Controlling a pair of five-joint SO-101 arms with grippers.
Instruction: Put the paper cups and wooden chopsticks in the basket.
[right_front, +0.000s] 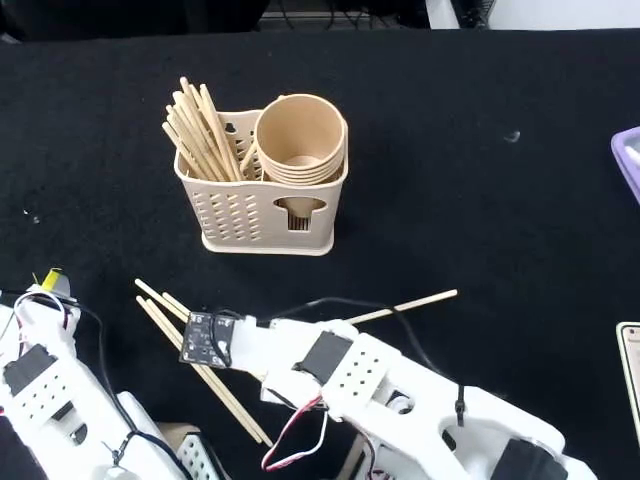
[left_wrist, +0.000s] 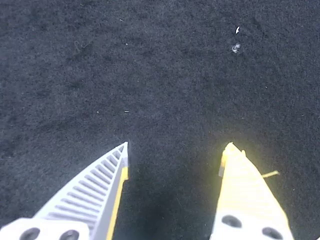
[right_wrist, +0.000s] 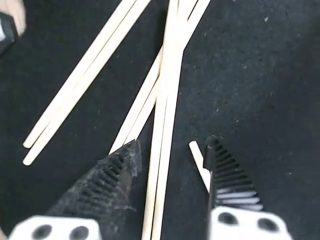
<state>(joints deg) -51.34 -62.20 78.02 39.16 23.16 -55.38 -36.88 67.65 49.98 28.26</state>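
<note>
**A:** How does the right hand stand?

**B:** The right hand (right_wrist: 171, 145) is spread. Its two dark ribbed fingers (right_wrist: 107, 185) sit apart, low over the desk (right_front: 480, 220), and pinch nothing.

**A:** What lies in the gap?

**B:** Two of the loose chopsticks (right_wrist: 165, 100) run lengthways between the fingers, flat on the black cloth. The end of another stick lies right beside one finger, though whether it touches cannot be told. More sticks fan out beyond the fingertips, and a pair lies off to one side of the bunch.

**A:** And from above?

**B:** The loose chopsticks are at the near side of the desk, left of centre. Their ends stick out toward the far left from under the right arm (right_front: 340, 365). A single chopstick (right_front: 420, 300) points off to the right from behind that arm.

**A:** The other arm?

**B:** The left hand (left_wrist: 177, 146) is spread too, with one pale ribbed finger and one yellow finger, over bare cloth. It holds nothing. It sits at the near left corner, left of the loose chopsticks and not touching them.

**A:** Where is the basket?

**B:** The basket (right_front: 260, 215) stands upright farther back, left of centre and apart from both arms. Its left compartment holds the upright chopsticks (right_front: 200, 130), a bunch leaning left above the rim. Its right compartment holds the paper cups (right_front: 300, 135), nested in one stack with the mouth up.

**A:** Anything else?

**B:** A purple thing (right_front: 628, 155) shows at the far right edge of the desk.
</note>
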